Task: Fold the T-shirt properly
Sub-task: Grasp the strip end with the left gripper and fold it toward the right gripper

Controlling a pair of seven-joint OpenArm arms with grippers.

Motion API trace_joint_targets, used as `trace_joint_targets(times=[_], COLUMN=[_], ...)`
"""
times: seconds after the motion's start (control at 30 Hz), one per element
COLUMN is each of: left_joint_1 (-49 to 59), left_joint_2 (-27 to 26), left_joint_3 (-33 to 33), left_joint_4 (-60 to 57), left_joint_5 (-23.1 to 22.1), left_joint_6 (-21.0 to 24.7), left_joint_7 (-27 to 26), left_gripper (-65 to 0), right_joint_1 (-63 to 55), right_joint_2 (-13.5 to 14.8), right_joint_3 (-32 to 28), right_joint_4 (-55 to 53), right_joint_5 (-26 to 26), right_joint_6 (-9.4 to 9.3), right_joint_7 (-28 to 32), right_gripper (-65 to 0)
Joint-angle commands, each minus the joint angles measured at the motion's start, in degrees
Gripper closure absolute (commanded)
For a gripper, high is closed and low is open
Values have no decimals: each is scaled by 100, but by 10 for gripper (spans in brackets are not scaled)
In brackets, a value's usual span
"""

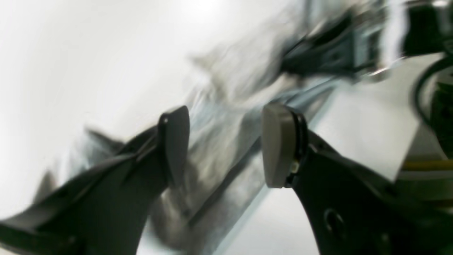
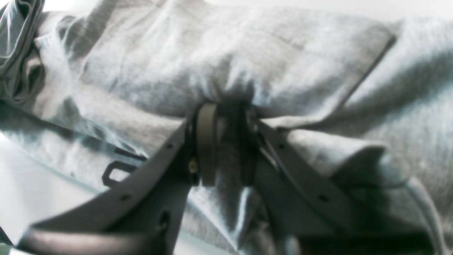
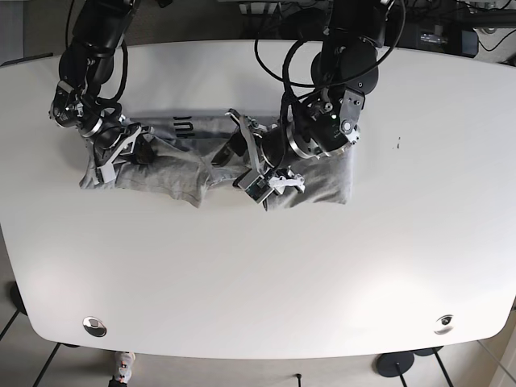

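A grey T-shirt [image 3: 322,181] lies crumpled across the far half of the white table [image 3: 242,282]. My right gripper [image 3: 129,151] is at the shirt's left end in the base view. In the right wrist view it [image 2: 223,141] is shut on a bunched fold of the grey shirt [image 2: 247,53]. My left gripper [image 3: 240,157] is over the shirt's middle. The left wrist view is motion-blurred; there the left gripper [image 1: 226,145] is open and empty, jaws wide apart, with blurred grey cloth [image 1: 226,88] behind them.
Black cables and the arm bases [image 3: 355,32] crowd the table's far edge. A small dark mark [image 3: 397,143] is right of the shirt. Round metal fittings [image 3: 94,326] sit near the front corners. The rounded table edge runs along the front.
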Motion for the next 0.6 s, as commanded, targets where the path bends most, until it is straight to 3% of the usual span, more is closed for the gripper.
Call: trace_joint_targets(times=[0.03, 0.23, 0.27, 0.33, 0.37, 0.4, 0.53, 0.6], left_joint_1=[-77, -85, -59, -50, -50, -50, -50, -50], left_joint_2=[33, 7, -2, -231, -424, -521, -670, -688], left_joint_3=[-267, -2122, -2350, -2631, -2631, -2631, -2755, -2966], left_joint_4=[269, 269, 207, -144, -408, -575, -1138, -1428], left_joint_5=[-50, -42, -42, -77, -86, -86, -68, -68], left_joint_6=[4, 13, 4, 4, -5, -14, -620, -761], left_joint_7=[-147, -173, -173, -173, -173, -173, -243, -454], left_gripper=[-306, -290, -258, -110, -28, 0, 0, 0], right_joint_1=[38, -24, -85, -112, -112, -103, 64, 275], right_joint_2=[37, 29, 29, 29, 73, 73, 55, 90], right_joint_3=[-4, 13, 13, 31, 180, 427, 1657, 2176], right_joint_4=[51, 684, 948, 1475, 1704, 1783, 1669, 1396], right_joint_5=[-96, -78, -34, 414, 757, 1003, 1636, 1680], right_joint_6=[-10, -10, -10, -10, -10, -10, -10, -10], right_joint_7=[-113, -122, -140, -342, -623, -860, -1590, -1942], right_gripper=[-108, -111, -116, -127, -184, -252, -539, -585])
